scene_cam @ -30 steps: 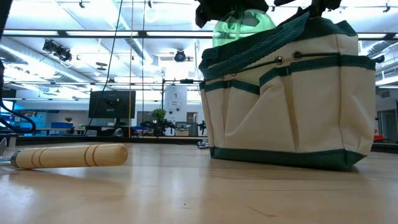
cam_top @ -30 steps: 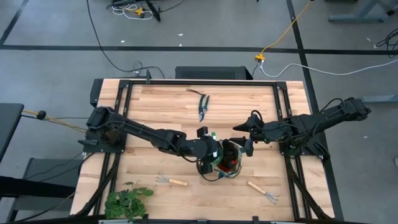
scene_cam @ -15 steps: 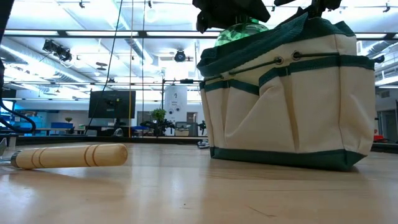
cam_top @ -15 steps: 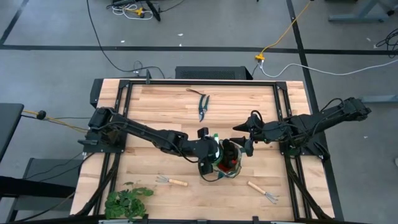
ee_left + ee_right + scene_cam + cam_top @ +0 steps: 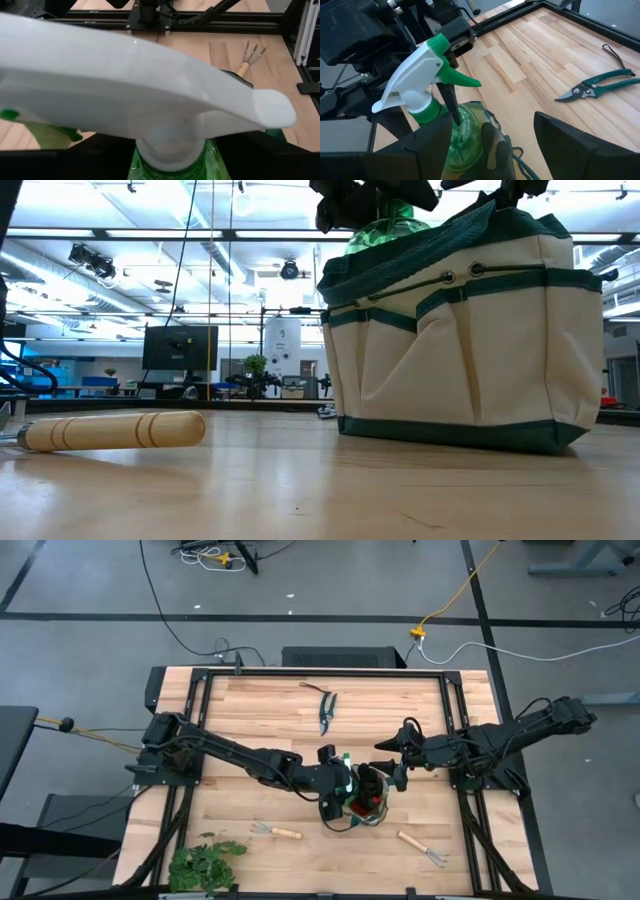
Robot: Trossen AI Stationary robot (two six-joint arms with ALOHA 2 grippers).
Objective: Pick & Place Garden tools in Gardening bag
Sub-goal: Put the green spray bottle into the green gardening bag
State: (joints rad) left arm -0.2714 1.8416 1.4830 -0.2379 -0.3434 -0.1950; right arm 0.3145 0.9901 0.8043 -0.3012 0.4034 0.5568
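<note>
The green spray bottle with its white nozzle (image 5: 415,75) stands tilted in the mouth of the green and cream gardening bag (image 5: 470,350), at the table's middle (image 5: 383,812). My left gripper (image 5: 335,783) is opening around the bottle, above the bag's left end. My right gripper (image 5: 392,776) is open at the bag's right rim, one finger on each side of the rim (image 5: 492,145). Something red (image 5: 372,803) shows inside the bag. The pruning shears (image 5: 326,712) lie flat on the far part of the table. Two wooden-handled rakes (image 5: 275,831) (image 5: 422,847) lie near the front. My left gripper is letting go of the spray bottle at its neck, just under the white nozzle head (image 5: 170,155), which is between the two opening fingers (image 5: 451,102). It comes from the table's left side, slanting down. The bottle is tilted, and its green body (image 5: 460,135) is partly down inside the bag. My right gripper stands at the bag's raised rim (image 5: 495,210); whether it touches the rim I cannot tell.
A leafy green plant bunch (image 5: 205,865) lies at the front left corner. One rake's wooden handle (image 5: 110,430) lies left of the bag in the low view. Black frame rails (image 5: 330,673) run along the table's edges.
My left gripper has gone down with the spray bottle. The bottle's green body has sunk deeper into the bag's mouth, and less of it shows above the rim. The bag and my right gripper have kept still.
</note>
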